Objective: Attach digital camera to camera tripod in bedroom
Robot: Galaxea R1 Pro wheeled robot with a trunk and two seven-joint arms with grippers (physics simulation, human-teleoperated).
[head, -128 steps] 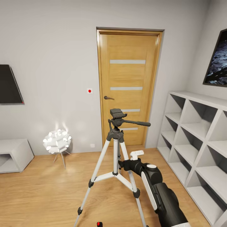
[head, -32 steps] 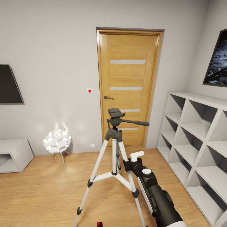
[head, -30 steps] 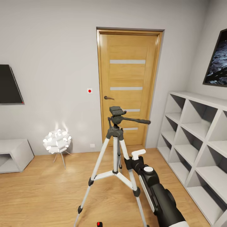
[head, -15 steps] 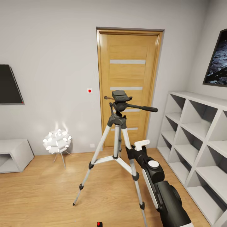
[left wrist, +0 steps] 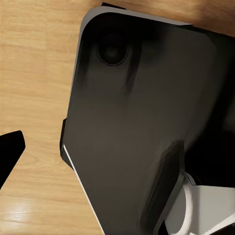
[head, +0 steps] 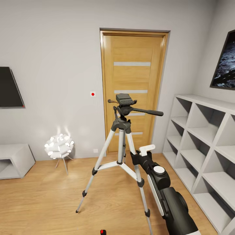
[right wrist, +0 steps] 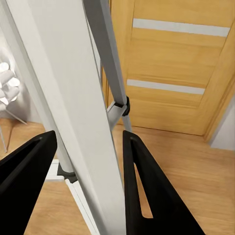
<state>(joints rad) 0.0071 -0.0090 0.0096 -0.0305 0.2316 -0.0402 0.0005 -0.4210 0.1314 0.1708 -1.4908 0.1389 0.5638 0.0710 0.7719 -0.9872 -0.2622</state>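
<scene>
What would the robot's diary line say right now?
phase: holding tripod | right gripper: shut on camera tripod leg, tripod tilted | left gripper: jaw state unclear | mount head: bare | behind: oak door

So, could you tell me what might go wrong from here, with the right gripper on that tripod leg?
1. The right gripper is clamped on one leg of the camera tripod, well below its head; the stand could swing or tip.
2. A swinging pan handle could hit the door or the cube shelf.

Glossy black right arm (head: 169, 202) with white side stripe, round white cap; 2 black fingers (right wrist: 147, 186)
</scene>
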